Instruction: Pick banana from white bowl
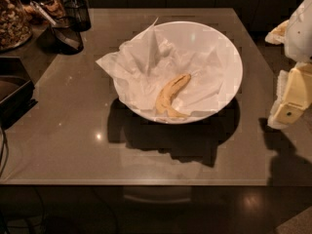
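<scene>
One broad table fills my feed, its top smooth, brownish and glassy enough to throw back small spots of light near the front edge. Just past that edge a hard black shadow lies on the surface, cast by the white bowl that sits about mid-table.

The bowl is wide, shallow and round, with a glossy rim. Crumpled white paper lines it, creased into sharp folds, and spills over the left rim in a pointed flap. The banana lies on that paper in the near half of the bowl, small and curved, yellow with brownish streaks, one end pointing up toward the bowl's centre and the other hooked along the near rim.

Off to the right, level with the bowl but apart from it, my gripper hangs over the table's right edge: a blocky, matte, cream-yellow piece under a white casing. The claw is fully open, and it touches neither banana nor bowl.

At the left edge sits a dark, boxy tray. Farther back in the left corner are a small black dish, a dark mesh cup and a clear jar of something brown and lumpy.
</scene>
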